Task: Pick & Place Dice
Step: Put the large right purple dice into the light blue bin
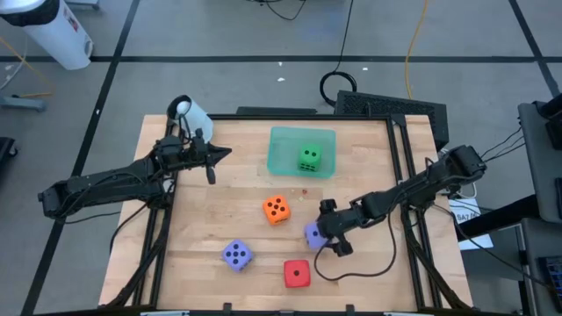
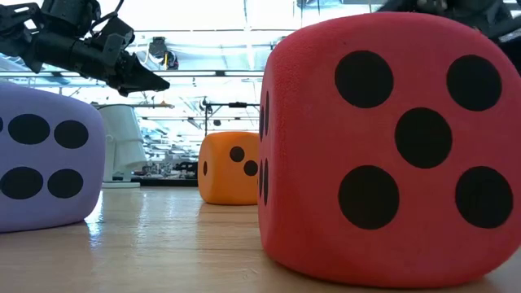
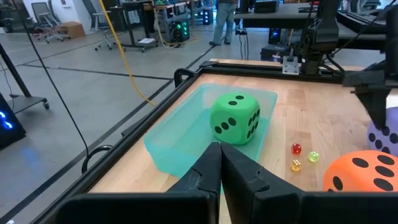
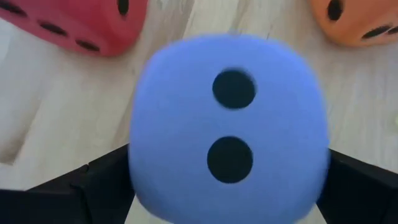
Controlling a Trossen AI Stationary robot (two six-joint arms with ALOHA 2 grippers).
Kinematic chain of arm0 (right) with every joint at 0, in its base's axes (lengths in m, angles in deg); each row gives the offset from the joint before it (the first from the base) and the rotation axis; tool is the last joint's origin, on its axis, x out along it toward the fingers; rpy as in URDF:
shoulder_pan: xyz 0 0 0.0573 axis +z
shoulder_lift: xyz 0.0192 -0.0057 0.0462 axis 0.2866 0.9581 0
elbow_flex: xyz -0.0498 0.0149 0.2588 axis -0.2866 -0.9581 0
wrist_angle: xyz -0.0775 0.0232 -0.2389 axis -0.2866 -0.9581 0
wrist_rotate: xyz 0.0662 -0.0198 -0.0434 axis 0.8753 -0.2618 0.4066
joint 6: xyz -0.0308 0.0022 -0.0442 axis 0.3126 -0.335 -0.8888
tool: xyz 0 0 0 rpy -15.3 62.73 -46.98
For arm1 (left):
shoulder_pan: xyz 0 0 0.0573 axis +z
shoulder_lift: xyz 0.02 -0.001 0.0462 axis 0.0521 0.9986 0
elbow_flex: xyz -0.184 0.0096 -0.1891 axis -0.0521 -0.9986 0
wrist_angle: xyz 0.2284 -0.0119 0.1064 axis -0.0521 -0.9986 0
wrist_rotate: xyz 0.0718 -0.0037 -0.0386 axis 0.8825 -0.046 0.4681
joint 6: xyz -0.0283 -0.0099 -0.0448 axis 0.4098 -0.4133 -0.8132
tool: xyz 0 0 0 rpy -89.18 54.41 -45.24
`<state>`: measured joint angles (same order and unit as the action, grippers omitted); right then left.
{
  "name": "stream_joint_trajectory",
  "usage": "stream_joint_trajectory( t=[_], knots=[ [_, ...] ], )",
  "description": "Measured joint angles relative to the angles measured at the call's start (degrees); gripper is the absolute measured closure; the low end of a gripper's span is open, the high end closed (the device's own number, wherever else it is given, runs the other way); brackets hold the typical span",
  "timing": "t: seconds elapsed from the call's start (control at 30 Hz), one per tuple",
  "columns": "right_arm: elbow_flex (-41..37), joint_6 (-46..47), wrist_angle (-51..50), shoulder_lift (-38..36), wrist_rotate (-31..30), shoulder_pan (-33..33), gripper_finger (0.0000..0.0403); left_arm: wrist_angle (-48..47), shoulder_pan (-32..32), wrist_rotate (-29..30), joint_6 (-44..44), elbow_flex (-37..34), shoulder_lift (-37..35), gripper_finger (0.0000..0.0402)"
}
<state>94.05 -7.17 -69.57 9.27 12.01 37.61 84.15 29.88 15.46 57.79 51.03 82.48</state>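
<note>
so the right claw [image 1: 327,235] is sitting low over the worktop [image 1: 369,158] with its fingers spread as wide as they go, straddling one of the purple dice [image 4: 229,127], and from the right wrist view that die is filling the gap between the two dark fingers with its two-pip face looking straight at the camera, so I'm guessing the wide spread is just there to clear the soft cube's sides before a squeeze; whether the pads are touching it already I can't tell. The red die [image 1: 297,274] is lying just beside that spot toward the front edge, and the orange die [image 1: 277,210] is near on the other side, so the approach is looking a bit cramped and a sloppy close might be nudging a neighbour. The other purple die [image 1: 236,254] is resting well apart near the front left. Further out, the green die [image 1: 309,158] is already sitting inside the teal tray [image 1: 283,140] at the back of the worktop, which is probably where the rest are heading. The left claw [image 1: 211,172] is hovering pressed together and holding nothing, parked beside the tray, likely staying out of the way. There are also a few tiny dice [image 3: 302,156] lying on the wood between tray and orange die
</note>
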Motion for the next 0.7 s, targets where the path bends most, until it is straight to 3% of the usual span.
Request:
stream_joint_trajectory(
  t=[0.2,0.37,0.53,0.7],
  knots=[
    [0.00,-1.50,2.48,-0.28,-0.06,0.02,0.0009,0.00,0.00,0.00,0.00,0.00,0.02,0.0380],
    [0.00,-0.10,5.20,-2.47,0.38,-0.40,0.0051,0.02,0.00,0.02,0.21,0.01,0.00,0.0380],
    [-0.02,1.86,5.36,-6.24,1.03,-1.96,0.0052,0.04,0.02,0.04,0.21,0.01,0.00,0.0380],
    [0.41,-0.41,5.88,-13.32,-6.79,-5.46,0.0052,0.04,0.02,0.02,0.17,0.02,0.00,0.0380]
  ],
)
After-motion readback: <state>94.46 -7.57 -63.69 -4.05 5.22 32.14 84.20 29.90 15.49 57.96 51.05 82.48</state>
